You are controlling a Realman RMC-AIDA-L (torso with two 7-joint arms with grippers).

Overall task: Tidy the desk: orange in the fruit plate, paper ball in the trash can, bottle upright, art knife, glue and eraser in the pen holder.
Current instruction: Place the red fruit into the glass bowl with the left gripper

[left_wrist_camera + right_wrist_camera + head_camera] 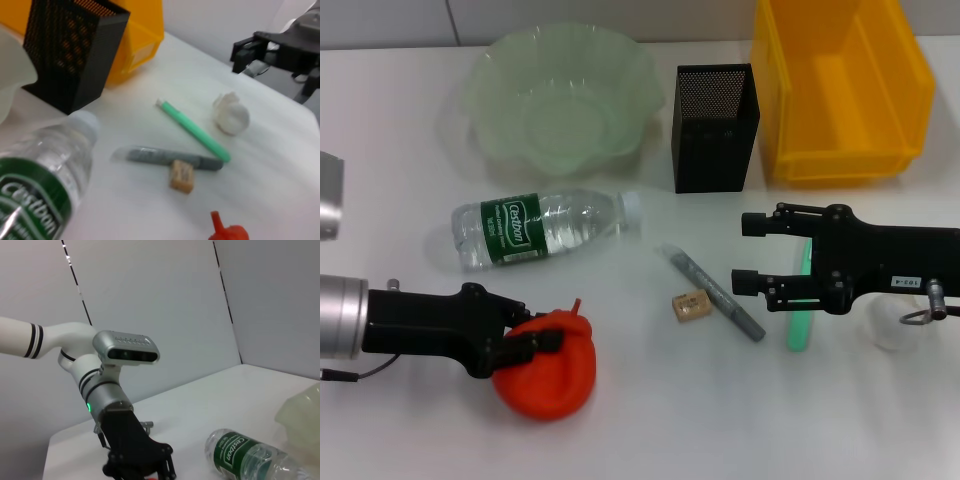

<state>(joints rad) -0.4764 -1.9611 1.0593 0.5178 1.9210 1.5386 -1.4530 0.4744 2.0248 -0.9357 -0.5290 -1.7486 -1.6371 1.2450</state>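
Observation:
My left gripper (pixel 534 342) is shut on the orange (pixel 552 380), a red-orange lump at the front left of the table; its peak shows in the left wrist view (pixel 226 231). My right gripper (pixel 752 254) is open and empty, above the table just left of a green stick tool (pixel 801 318). A grey pen-shaped tool (pixel 718 294) and the tan eraser (pixel 690 305) lie between the arms. I cannot tell which tool is the art knife and which the glue. The bottle (pixel 535 228) lies on its side. The paper ball (pixel 231 114) lies past the green tool.
The fruit plate (pixel 490 75) stands at the back left, the black mesh pen holder (pixel 713 130) at the back middle, and the yellow trash can (pixel 840 150) at the back right. The right wrist view shows my left gripper (pixel 141 467), the bottle (pixel 245 455) and the plate's rim (pixel 300 410).

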